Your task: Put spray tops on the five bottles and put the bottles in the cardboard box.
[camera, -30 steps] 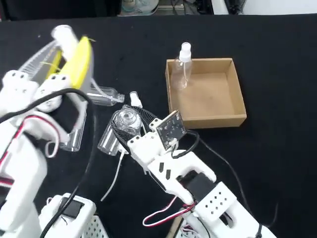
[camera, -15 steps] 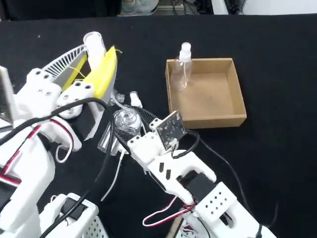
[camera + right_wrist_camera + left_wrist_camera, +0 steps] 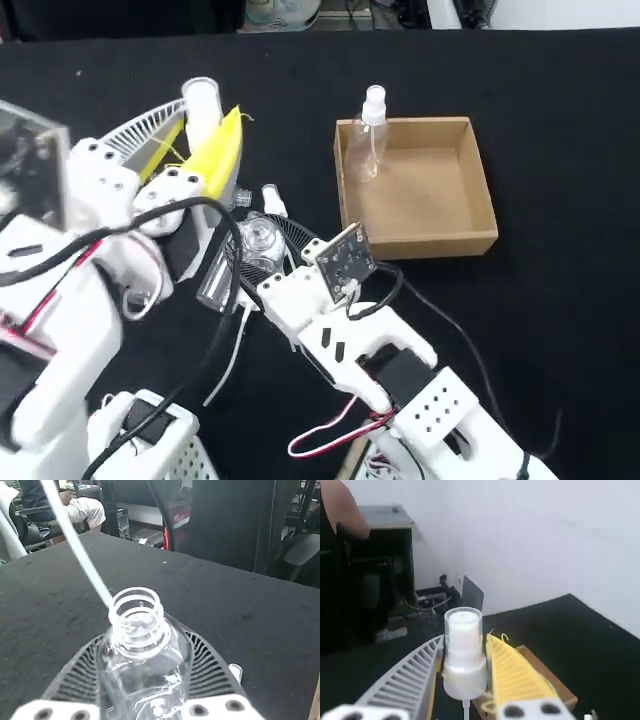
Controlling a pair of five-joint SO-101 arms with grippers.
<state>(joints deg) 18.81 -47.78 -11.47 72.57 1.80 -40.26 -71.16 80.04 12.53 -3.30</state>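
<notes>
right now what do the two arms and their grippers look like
Both arms are white plastic with red-and-white wires. The left arm carries a thick black cable; the left gripper has one grey ribbed finger, one yellow. The right arm bears a square board; the right gripper has black ribbed fingers.

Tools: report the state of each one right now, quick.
Left tool: closed, holding a spray top.
Right tool: closed, holding an uncapped bottle.

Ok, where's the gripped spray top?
High view: the spray top is left of the cardboard box, clamped in the left gripper, tube at the mouth of the bottle in the right gripper.
</notes>
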